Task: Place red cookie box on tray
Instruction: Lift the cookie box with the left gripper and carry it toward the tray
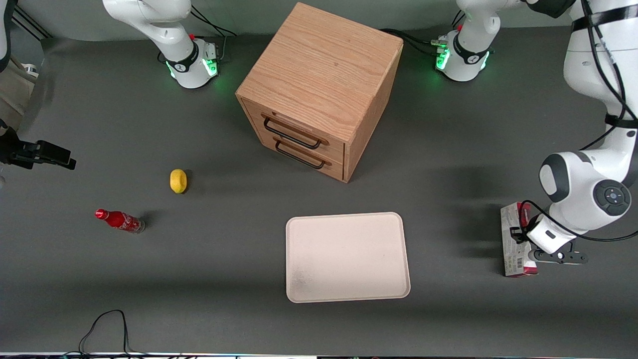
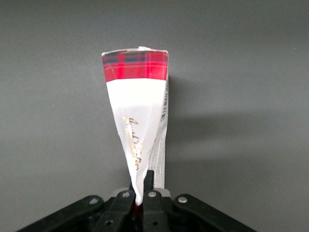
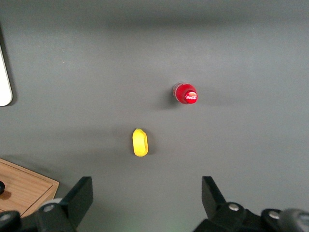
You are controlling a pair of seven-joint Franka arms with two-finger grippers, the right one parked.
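Nearest us lies the tray (image 1: 347,257); well apart from it, our end effector (image 1: 541,257) grips the red cookie box (image 1: 512,242), clamped narrow on its end

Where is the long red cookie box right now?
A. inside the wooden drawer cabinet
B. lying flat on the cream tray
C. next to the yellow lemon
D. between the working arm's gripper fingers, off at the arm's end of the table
D: the left arm's gripper is shut on the long red cookie box, apart from the bare cream-white rectangular tray.
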